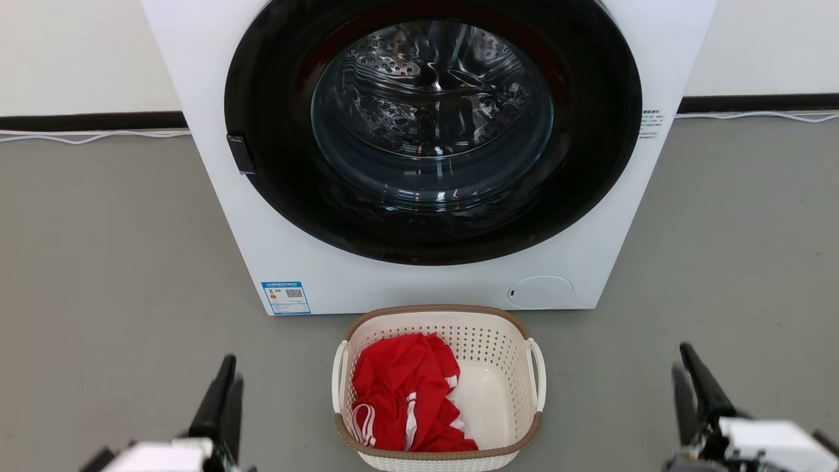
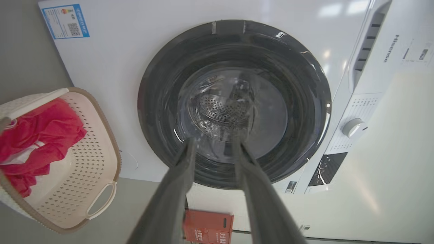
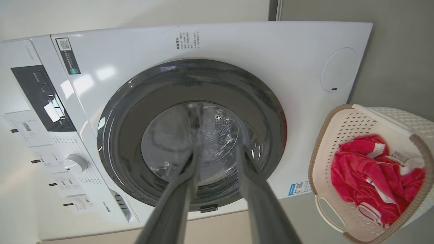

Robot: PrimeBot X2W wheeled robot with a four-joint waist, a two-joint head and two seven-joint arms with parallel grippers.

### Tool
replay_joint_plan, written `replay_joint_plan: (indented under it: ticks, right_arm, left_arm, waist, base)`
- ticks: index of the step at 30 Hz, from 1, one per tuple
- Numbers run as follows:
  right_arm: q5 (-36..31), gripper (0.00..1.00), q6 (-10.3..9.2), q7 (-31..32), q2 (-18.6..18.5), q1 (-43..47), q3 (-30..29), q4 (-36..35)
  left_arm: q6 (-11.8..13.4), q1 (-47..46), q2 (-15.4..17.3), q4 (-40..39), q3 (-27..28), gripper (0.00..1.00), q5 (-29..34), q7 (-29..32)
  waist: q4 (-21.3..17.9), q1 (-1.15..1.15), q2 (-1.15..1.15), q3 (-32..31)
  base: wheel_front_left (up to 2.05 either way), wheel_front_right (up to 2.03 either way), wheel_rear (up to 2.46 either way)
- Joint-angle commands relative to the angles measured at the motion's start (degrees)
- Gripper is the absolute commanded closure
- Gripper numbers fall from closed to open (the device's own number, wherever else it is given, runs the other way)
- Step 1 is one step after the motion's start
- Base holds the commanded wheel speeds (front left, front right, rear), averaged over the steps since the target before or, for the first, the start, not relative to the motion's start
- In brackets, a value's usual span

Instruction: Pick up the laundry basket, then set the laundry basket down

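Laundry basket point(image 1: 438, 307) is sitting upright on the grey floor point(image 1: 111, 262), just in front of the white washing machine point(image 1: 282, 249) and centred under its round door point(image 1: 432, 124). Red garment point(image 1: 400, 387) with white stripes is lying bunched in the basket's left half. Left end effector point(image 1: 221, 393) is hanging low at the basket's left, right end effector point(image 1: 693, 383) at its right, both well apart from it and touching nothing. Both are pointing forward toward the machine front, tilting slightly inward. In each wrist view the two dark fingers point(image 2: 183, 169) are standing apart with a clear gap, gripping nothing.
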Motion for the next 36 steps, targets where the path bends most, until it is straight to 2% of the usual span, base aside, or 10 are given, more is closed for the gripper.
replay_joint_plan:
  ticks: [1,9,13,19,25,36]
  right_arm:
    - [0.0,0.0,0.0,0.0,0.1,0.5,0.0,0.5]
    - [-0.4,0.0,0.02,-1.1,0.2,1.2,1.0,0.3]
    - [-0.9,0.0,0.04,-1.8,0.2,1.4,1.4,-0.1]
    - [-4.1,0.0,0.06,-2.9,0.1,1.3,1.7,-0.3]
    - [-8.6,0.0,0.08,-3.9,0.1,1.2,1.9,-1.0]
    - [-20.8,0.0,0.12,-5.8,0.0,0.9,2.6,-2.0]
  left_arm:
    - [0.0,0.5,-0.1,0.6,0.0,0.0,0.0,0.0]
    - [0.0,1.1,-0.1,0.7,-0.5,0.0,0.2,-1.1]
    - [0.0,1.2,-0.1,0.4,-0.7,0.0,0.4,-1.8]
    - [-0.1,1.2,0.0,0.1,-0.9,0.0,2.2,-2.9]
    - [-0.1,1.1,0.1,-0.2,-0.9,0.0,5.0,-3.9]
    - [-0.1,0.8,0.2,-0.7,-1.2,0.0,12.9,-5.8]
  waist:
    - [0.0,0.0,0.0,0.0]
    - [0.0,0.13,0.0,-0.1]
    - [0.0,0.02,0.0,0.0]
    - [-0.1,0.0,0.0,0.1]
    - [-0.2,0.0,0.0,0.1]
    - [-0.3,0.0,0.0,0.0]
  base:
    - [0.0,0.0,0.0]
    - [0.0,0.0,0.0]
    - [0.0,0.0,0.0]
    - [0.0,0.0,0.0]
    - [0.0,0.0,0.0]
    - [0.0,0.0,0.0]
